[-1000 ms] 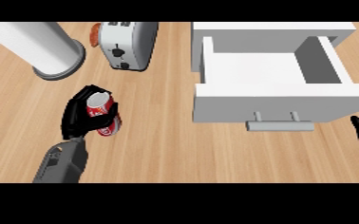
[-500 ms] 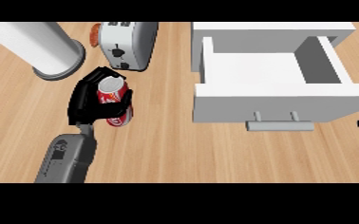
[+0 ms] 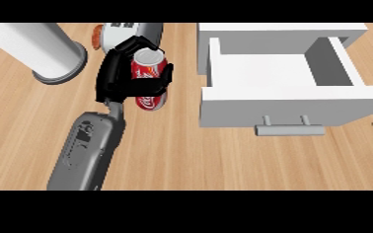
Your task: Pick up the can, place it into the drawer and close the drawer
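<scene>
The can (image 3: 149,79) sits in the left hand (image 3: 116,76), fingers curled round it, well left of the open drawer (image 3: 273,106). Over the last second it has moved up and right toward the drawer — transport is under way, placement pending. The right hand is out of view.

Grey boxy left forearm (image 3: 87,150) with panel markings, narrow grey wrist, black left hand (image 3: 120,74), black fingers (image 3: 153,84)

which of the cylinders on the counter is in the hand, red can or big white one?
The red can: the left hand curls round it. The white cylinder stands apart, untouched.
</scene>
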You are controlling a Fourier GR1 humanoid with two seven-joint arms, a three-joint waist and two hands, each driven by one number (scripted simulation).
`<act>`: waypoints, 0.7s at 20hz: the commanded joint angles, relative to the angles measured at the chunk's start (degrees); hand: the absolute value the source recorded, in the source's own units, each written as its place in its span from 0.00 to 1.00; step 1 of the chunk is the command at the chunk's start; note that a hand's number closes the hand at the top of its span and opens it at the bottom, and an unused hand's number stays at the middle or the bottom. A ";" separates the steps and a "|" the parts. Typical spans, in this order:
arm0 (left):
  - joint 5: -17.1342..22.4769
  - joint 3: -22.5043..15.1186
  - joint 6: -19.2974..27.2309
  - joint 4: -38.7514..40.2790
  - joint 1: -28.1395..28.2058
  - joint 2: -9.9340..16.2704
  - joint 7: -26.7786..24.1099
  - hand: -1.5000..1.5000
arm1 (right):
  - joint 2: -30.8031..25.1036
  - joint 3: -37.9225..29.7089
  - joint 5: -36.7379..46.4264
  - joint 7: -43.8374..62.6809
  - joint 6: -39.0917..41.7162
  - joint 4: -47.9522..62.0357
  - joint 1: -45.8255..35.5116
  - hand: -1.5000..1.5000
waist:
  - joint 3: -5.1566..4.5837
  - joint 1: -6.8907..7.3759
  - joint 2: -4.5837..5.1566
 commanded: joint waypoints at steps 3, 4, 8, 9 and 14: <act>-1.63 -7.89 8.98 -1.29 -7.76 -0.46 7.91 1.00 | -0.94 -1.42 0.31 1.67 -0.79 0.51 -1.92 0.00 | 0.00 -0.06 0.03; -2.01 -4.21 6.53 0.88 -13.76 -0.47 11.36 1.00 | 0.27 0.28 1.82 2.29 -2.50 1.00 -3.83 0.00 | 0.00 -0.02 0.09; -2.22 -5.84 10.02 5.46 -19.10 -0.47 9.35 1.00 | -0.06 -0.47 -0.96 3.86 -1.29 -5.11 -0.07 0.00 | -0.02 -0.47 0.07; 0.22 -5.49 10.77 9.51 -24.18 -0.48 10.61 1.00 | -0.95 -0.99 -0.80 0.92 0.72 -1.64 0.47 0.00 | 0.01 -0.92 0.18; 1.07 -6.22 12.28 13.24 -30.43 -0.48 12.42 1.00 | 0.94 1.60 1.56 -0.14 -0.84 -1.34 1.00 0.00 | -0.01 -0.51 0.12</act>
